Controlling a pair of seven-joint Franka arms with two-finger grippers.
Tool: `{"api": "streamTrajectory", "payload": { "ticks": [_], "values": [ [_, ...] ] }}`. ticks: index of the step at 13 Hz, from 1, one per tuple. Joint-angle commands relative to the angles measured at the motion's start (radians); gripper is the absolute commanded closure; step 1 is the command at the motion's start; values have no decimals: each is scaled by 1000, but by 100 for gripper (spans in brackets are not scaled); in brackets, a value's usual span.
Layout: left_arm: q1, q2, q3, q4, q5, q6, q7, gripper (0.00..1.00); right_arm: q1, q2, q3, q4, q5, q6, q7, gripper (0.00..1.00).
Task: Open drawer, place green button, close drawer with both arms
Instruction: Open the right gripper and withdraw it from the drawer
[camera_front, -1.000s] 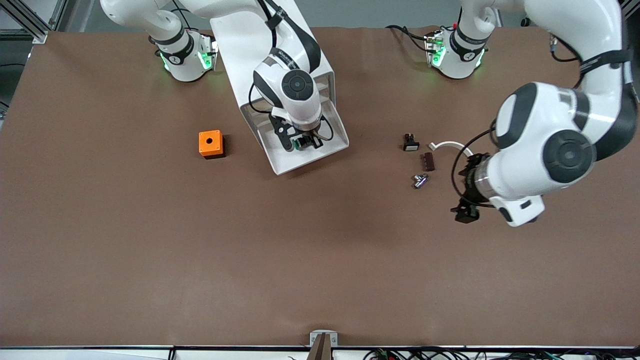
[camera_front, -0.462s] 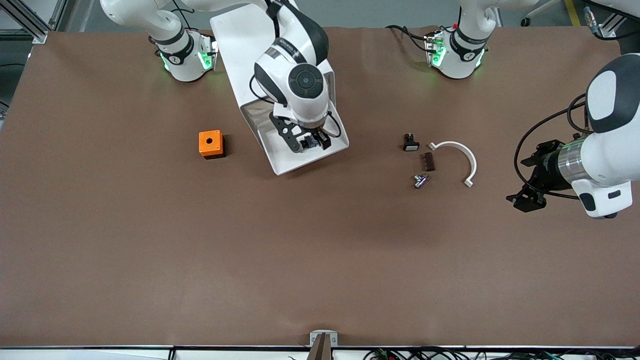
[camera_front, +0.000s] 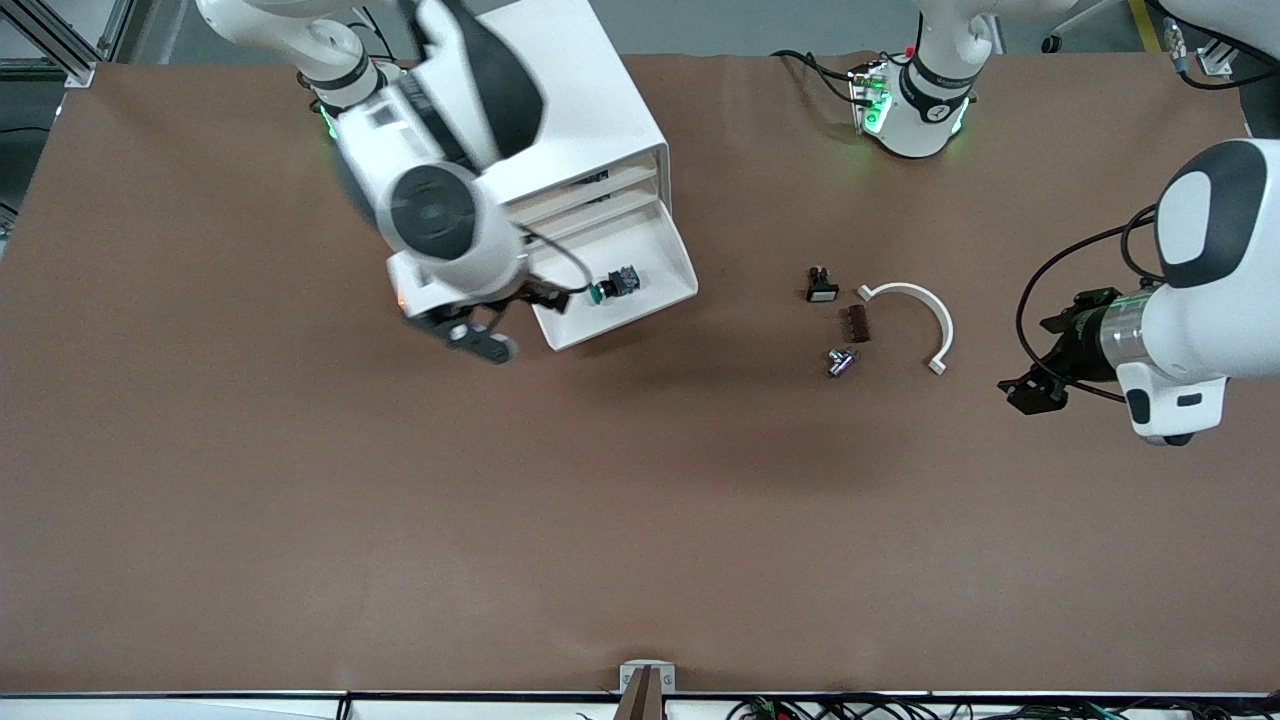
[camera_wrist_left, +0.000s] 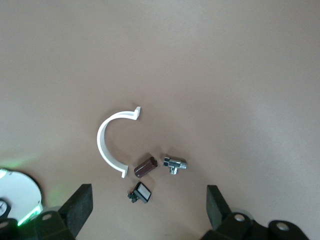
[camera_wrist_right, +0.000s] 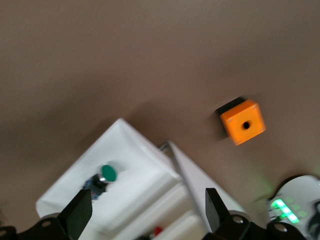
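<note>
The drawer (camera_front: 628, 316) stands pulled out of the white cabinet (camera_front: 570, 90). In it lies the green-capped button (camera_front: 612, 284) on its side, free of any grip. It also shows in the right wrist view as the button (camera_wrist_right: 102, 177) in the drawer (camera_wrist_right: 140, 155). My right gripper (camera_front: 478, 338) hangs open beside the drawer's corner, toward the right arm's end of the table. Nothing is between the jaws of the right gripper (camera_wrist_right: 147, 215). My left gripper (camera_front: 1030, 388) hangs open and empty over bare table, toward the left arm's end. The left gripper (camera_wrist_left: 149, 207) looks down on small parts.
An orange cube (camera_wrist_right: 243, 121) sits near the drawer, mostly covered by the right arm in the front view. Beside the drawer, toward the left arm's end, lie a black part with white cap (camera_front: 822, 288), a brown block (camera_front: 857, 324), a metal fitting (camera_front: 841, 361) and a white curved clip (camera_front: 925, 310).
The right gripper opened, left the button in the drawer and swung up and away toward the right arm's end. The left arm drew back toward its own end of the table.
</note>
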Motion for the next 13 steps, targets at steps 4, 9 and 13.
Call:
{"api": "streamTrajectory", "payload": {
  "ticks": [4, 9, 13],
  "values": [
    [-2, -72, -65, -217, 13, 203, 112, 0, -300, -171, 22, -7, -132, -159, -562, 0],
    [-19, 14, -170, -271, 13, 413, 110, 0, -516, -230, 25, -28, -134, -149, -790, 0],
    [-143, 101, -184, -268, 13, 472, 92, 0, -516, -220, 27, -91, -144, -49, -822, 0]
  ]
}}
